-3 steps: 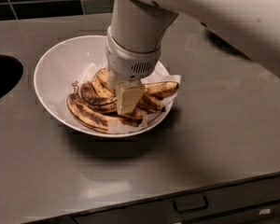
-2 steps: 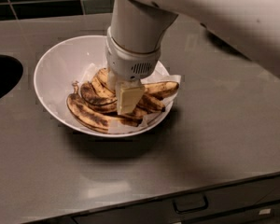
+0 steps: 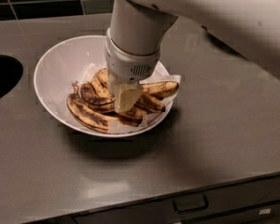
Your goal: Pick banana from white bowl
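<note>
Grey countertop (image 3: 233, 139) carries the white bowl (image 3: 56, 64), where the gripper (image 3: 126, 101) sits among spotted bananas at the grasping step, just above the banana (image 3: 91, 117); I cannot tell whether it grips yet, and next comes a sure hold, then a straight lift.

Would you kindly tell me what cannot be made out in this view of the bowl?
1. Camera view, gripper down in the white bowl: whether it grips a banana in the middle of the bunch is hidden by the wrist housing.
2. Other bananas: partly covered by the wrist housing.
3. Dark recess on the left: cut off by the frame edge.
</note>
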